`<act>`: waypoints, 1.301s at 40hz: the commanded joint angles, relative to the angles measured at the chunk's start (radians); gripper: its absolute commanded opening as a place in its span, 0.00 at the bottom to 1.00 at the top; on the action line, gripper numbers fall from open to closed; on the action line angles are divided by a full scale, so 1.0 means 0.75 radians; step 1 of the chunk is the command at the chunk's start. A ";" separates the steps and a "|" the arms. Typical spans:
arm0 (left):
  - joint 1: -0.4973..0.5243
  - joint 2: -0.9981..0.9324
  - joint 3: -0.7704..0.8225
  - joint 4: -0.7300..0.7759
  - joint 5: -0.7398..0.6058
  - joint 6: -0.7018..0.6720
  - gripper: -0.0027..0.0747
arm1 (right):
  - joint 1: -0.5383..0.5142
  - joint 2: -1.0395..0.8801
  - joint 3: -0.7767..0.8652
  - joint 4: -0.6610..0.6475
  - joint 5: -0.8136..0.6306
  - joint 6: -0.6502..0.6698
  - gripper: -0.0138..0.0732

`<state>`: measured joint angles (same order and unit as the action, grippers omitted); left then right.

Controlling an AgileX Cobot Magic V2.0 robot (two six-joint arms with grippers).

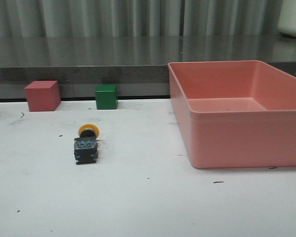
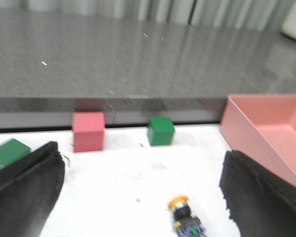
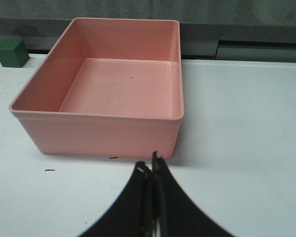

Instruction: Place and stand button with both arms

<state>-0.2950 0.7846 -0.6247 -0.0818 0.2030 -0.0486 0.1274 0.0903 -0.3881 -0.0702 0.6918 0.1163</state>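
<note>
Grey pleated curtains hang behind a dark, glossy ledge, and in front of it lies a white counter [image 1: 138, 207] flecked with small dark marks. Along the counter's far edge stand a pink cube [image 1: 42, 96] and a green cube [image 1: 106, 97], well apart from each other, and the left wrist view shows a second green cube [image 2: 9, 152] further to the left. A large, empty pink bin [image 1: 241, 118] takes up the right side of the counter. The button [image 1: 87, 143] lies on its side on the open counter left of the bin and nearer the camera than the two cubes. In the left wrist view it sits low between the left end effector's [image 2: 143, 197] two black fingers [image 2: 27, 190], closer to the one on the bin's side and touching neither; those fingers stand wide apart. The right end effector [image 3: 152, 197] has its fingers pressed together with nothing between them, on the near side of the bin, well away from the button. The button has a round yellow mushroom cap pointing toward the far edge, a black collar behind it, and a dark boxy base with a bluish-metallic block and a small green spot facing up.
</note>
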 commanded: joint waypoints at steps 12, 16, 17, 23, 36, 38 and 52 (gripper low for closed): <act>-0.268 0.594 -0.452 -0.193 0.424 -0.002 0.83 | -0.008 0.013 -0.029 -0.022 -0.096 -0.010 0.09; -0.268 0.791 -0.594 -0.197 0.625 -0.020 0.83 | -0.008 0.013 -0.029 -0.022 -0.096 -0.010 0.09; -0.268 0.831 -0.637 -0.197 0.664 -0.032 0.83 | -0.008 0.013 -0.029 -0.022 -0.096 -0.010 0.09; -0.268 1.080 -0.854 -0.140 0.893 -0.166 0.83 | -0.008 0.013 -0.029 -0.022 -0.096 -0.010 0.09; -0.268 1.496 -1.219 0.041 1.095 -0.315 0.83 | -0.008 0.013 -0.029 -0.022 -0.096 -0.010 0.09; -0.262 1.530 -1.256 0.041 1.101 -0.315 0.83 | -0.008 0.013 -0.029 -0.022 -0.096 -0.010 0.09; -0.177 1.754 -1.472 -0.011 1.277 -0.318 0.83 | -0.008 0.013 -0.029 -0.022 -0.096 -0.010 0.09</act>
<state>-0.4343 2.1273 -1.6743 -0.0717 1.1264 -0.2731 0.1274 0.0889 -0.3881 -0.0726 0.6918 0.1163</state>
